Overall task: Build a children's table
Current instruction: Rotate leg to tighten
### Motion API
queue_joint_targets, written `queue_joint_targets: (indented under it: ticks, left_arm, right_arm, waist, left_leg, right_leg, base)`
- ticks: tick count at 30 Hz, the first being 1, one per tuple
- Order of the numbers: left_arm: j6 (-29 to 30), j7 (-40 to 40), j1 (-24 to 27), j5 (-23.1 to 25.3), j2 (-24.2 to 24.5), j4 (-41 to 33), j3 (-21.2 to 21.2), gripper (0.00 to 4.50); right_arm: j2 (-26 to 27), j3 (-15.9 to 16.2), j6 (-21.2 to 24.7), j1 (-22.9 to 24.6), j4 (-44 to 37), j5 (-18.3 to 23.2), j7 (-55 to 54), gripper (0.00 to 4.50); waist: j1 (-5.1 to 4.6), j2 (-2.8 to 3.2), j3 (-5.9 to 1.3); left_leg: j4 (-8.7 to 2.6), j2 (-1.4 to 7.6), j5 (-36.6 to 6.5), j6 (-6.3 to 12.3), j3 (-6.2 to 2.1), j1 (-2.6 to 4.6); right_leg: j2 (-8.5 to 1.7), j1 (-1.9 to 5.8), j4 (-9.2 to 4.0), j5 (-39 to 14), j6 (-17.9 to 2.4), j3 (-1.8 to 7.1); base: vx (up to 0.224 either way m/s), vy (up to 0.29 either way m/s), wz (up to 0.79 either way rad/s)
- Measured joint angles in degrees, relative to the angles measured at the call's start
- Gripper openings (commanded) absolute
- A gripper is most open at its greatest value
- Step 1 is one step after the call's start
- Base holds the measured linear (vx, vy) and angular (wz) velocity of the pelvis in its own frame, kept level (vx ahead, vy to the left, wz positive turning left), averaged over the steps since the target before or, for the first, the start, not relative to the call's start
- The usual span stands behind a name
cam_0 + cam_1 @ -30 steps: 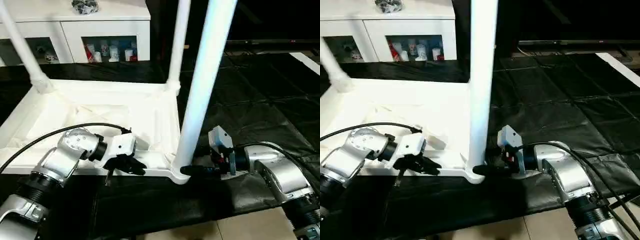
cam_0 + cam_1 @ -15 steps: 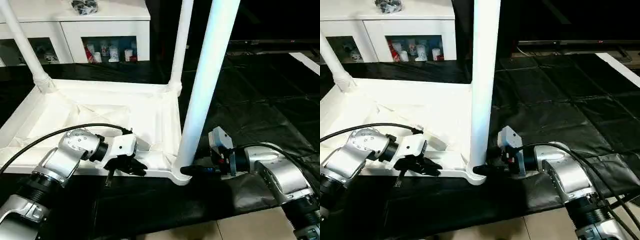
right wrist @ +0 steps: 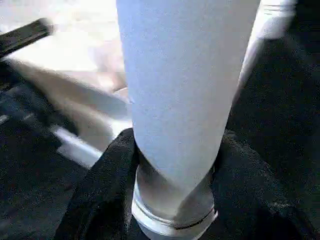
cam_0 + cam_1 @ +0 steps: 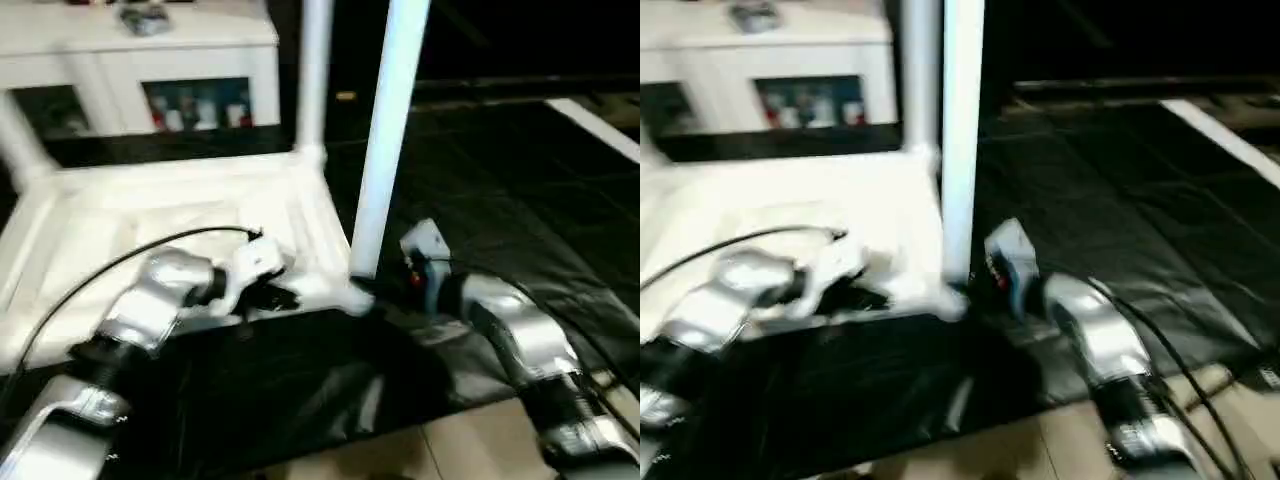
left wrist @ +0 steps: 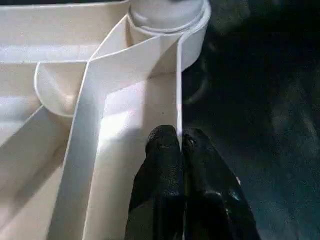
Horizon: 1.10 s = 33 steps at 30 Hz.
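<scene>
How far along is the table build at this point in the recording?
Done: the upturned table top already has legs standing in its far corners, such as the far leg. In hand: the right gripper clasps the near leg just above its corner socket, while the left gripper is shut on the top's rim. Left: whether the fourth corner has a leg cannot be seen.

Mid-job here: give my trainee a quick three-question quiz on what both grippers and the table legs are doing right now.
1. True or false: the left gripper pinches the tabletop rim.
2. What does the right gripper hold? A) cable B) near leg C) cabinet door
3. How many legs stand in the tabletop's sockets in the left eye view?

Key:
1. True; its fingers are shut on the thin rim wall.
2. B; its fingers straddle the base of the near leg.
3. Three: the near leg, a far leg and a left leg.
</scene>
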Motion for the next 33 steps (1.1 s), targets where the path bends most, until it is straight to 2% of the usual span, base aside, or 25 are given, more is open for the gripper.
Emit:
queue_joint_targets:
  ticks: [5, 9, 12, 13, 14, 16, 20, 26, 33]
  left_arm:
    - [9.83, 13.59, -1.89, 1.51, -7.83, -0.17, 3.76, 0.00]
    - [12.18, 16.40, -2.02, 1.50, -9.53, -1.42, 3.88, 0.00]
    - [12.56, 16.71, -1.76, 1.50, -9.57, -2.33, 3.91, 0.00]
    - [12.58, 16.74, -1.59, 1.50, -9.54, -2.59, 3.96, 0.00]
    - [12.60, 16.78, -1.48, 1.50, -9.52, -2.73, 3.98, 0.00]
    - [12.71, 16.78, -1.38, 1.50, -9.45, -3.01, 3.94, 0.00]
    - [12.34, 14.88, -0.92, 1.08, -9.22, -3.74, 2.93, 0.00]
    - [9.56, 12.78, -0.85, 0.98, -6.75, -2.99, 2.61, 0.00]
    - [2.68, 7.72, -1.29, 0.87, -1.74, 0.84, 2.62, 0.00]
  right_arm:
    - [8.00, -2.54, 0.07, -8.45, 9.80, -4.44, -18.77, 1.94]
    - [9.99, -3.16, -0.80, -10.97, 13.27, -5.19, -24.03, 1.94]
    - [10.45, -3.43, -1.66, -11.29, 13.65, -5.33, -24.64, 1.94]
    - [10.42, -3.44, -1.90, -11.27, 13.67, -5.41, -24.40, 2.29]
    - [10.40, -3.50, -2.06, -11.25, 13.68, -5.49, -24.19, 2.29]
    - [10.25, -3.58, -2.53, -11.04, 13.73, -5.79, -23.69, 2.66]
    - [8.53, -3.35, -2.67, -8.61, 12.95, -5.93, -21.00, 2.83]
    - [4.71, -2.13, -2.34, -5.18, 7.58, -5.04, -14.72, 3.47]
    - [-4.67, -1.92, -1.40, 2.06, -2.25, -1.48, -2.52, 4.01]
  waist:
    - [-0.92, -0.02, 0.01]
    - [-1.10, -0.02, 0.01]
    - [-0.83, -0.02, 0.01]
    - [-0.76, -0.02, 0.01]
    - [-0.74, -0.02, 0.01]
    - [-0.66, -0.01, 0.01]
    - [0.39, -0.01, 0.02]
    - [0.72, -0.01, 0.02]
    - [0.88, 0.00, 0.02]
  left_leg:
    - [0.03, -0.01, 0.00, -0.01, 0.00, -0.09]
    - [-0.10, 0.04, -0.02, 0.00, 0.00, -0.21]
    - [-0.17, 0.11, 0.04, 0.25, 0.00, -0.40]
    - [-0.16, 0.14, 0.04, 0.25, 0.00, -0.43]
    - [-0.16, 0.16, 0.04, 0.24, 0.00, -0.44]
    - [-0.14, 0.16, -0.02, 0.11, 0.00, -0.44]
    - [-0.08, 0.17, -0.07, -0.01, 0.00, -0.45]
    - [-0.07, 0.17, -0.05, -0.02, 0.01, -0.44]
    - [-0.08, 0.19, -0.06, -0.02, 0.00, -0.40]
  right_leg:
    - [-0.02, -0.24, 0.01, 0.69, -0.35, -0.02]
    - [0.02, -0.35, -0.08, 0.50, 0.04, -0.07]
    - [0.04, -0.50, -0.13, 0.42, 0.15, -0.20]
    - [0.05, -0.53, -0.13, 0.42, 0.15, -0.22]
    - [0.07, -0.54, -0.13, 0.42, 0.15, -0.22]
    - [0.07, -0.53, -0.11, 0.42, 0.15, -0.21]
    - [0.07, -0.50, -0.10, 0.45, 0.12, -0.21]
    - [0.06, -0.44, -0.11, 0.53, 0.12, -0.19]
    - [0.08, -0.43, -0.11, 0.53, 0.13, -0.21]
  base:
    - [0.000, 0.000, 0.00]
    - [0.028, -0.002, 0.00]
    - [0.017, -0.002, 0.00]
    - [0.000, 0.000, 0.00]
    - [0.000, 0.000, 0.00]
    - [0.000, 0.000, 0.00]
    - [0.000, 0.000, 0.00]
    - [0.000, 0.000, 0.00]
    - [0.000, 0.000, 0.00]
